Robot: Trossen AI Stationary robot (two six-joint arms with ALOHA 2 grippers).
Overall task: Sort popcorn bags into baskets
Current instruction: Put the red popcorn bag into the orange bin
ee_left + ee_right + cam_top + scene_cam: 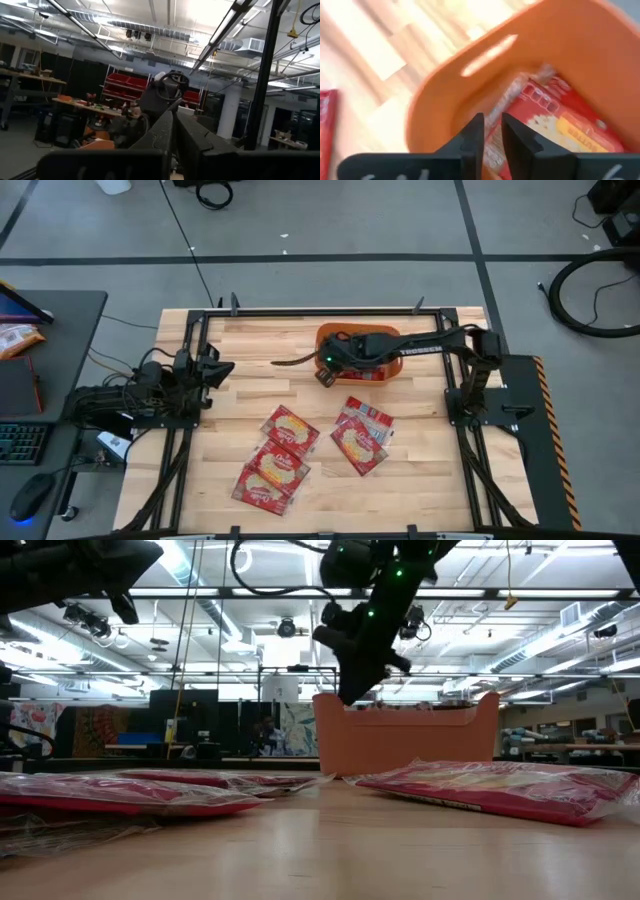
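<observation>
We see the right arm reaching across from its mount at the right edge of the table, so that the right tool hangs over the left end of the orange basket, which sits toward the far middle of the table. In the right wrist view the two dark fingers stand close together with only a narrow gap between them, and we see nothing clamped in that gap; below them the inner wall of the basket, with its slotted handle hole, curves around a popcorn bag lying on the basket's floor. From the low view the same tool hovers just above the left corner of the basket's rim, not touching it as far as we can tell. The remaining popcorn bags lie flat on the table nearer the front: one group of about three overlapping packets to the left of centre, running diagonally toward the front edge, and another group of two or three overlapping packets just to its right, both well apart from the basket. In the low view these packets show as flat red shapes on either side of the basket. The left arm waits folded at the left edge of the table, and its left tool points upward into the room with its fingers almost pressed together and holding nothing.
</observation>
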